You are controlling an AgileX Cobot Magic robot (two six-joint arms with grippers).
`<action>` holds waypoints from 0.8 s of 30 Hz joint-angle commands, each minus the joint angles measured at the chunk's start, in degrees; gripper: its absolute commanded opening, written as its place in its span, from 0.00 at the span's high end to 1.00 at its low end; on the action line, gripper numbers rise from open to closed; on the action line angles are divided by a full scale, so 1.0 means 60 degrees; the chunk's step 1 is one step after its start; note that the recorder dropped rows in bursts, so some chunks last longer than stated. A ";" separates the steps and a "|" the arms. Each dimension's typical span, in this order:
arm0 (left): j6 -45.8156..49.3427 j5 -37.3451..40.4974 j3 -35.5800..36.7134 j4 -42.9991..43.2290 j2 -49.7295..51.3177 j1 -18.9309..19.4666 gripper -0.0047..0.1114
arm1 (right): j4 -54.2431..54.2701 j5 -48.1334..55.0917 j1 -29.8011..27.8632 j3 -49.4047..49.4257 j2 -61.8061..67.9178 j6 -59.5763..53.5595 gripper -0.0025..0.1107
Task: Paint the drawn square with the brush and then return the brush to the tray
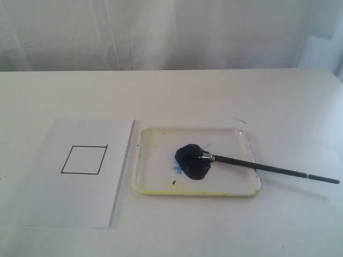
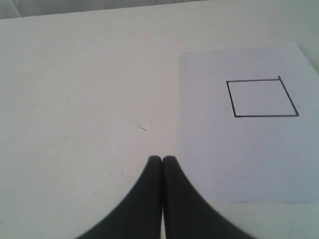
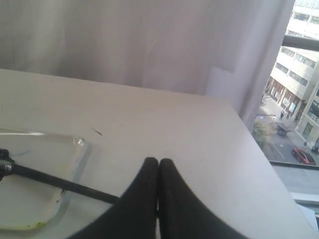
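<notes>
On a white table (image 1: 241, 101), a paper sheet (image 1: 75, 187) lies at the left with the drawn square (image 1: 83, 159) still unpainted, its inside white. Just right of the sheet sits the tray (image 1: 155, 166), where the brush (image 1: 268, 168) rests with its bristles in a dark blue paint blob (image 1: 192, 159) and its handle reaching right over the rim. The left gripper (image 2: 162, 159) and the right gripper (image 3: 158, 162) both have their fingers pressed together, holding nothing.

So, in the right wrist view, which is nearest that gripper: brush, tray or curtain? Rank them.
1. Brush, handle end close by the right gripper.
2. Tray, under the brush's far end.
3. Curtain, beyond the table edge.
</notes>
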 commanded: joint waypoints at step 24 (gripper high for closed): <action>-0.1665 0.2433 -0.4736 -0.1632 0.1030 0.0029 0.96 | 0.0288 -0.1868 0.0015 -0.0682 -0.0045 0.1766 0.98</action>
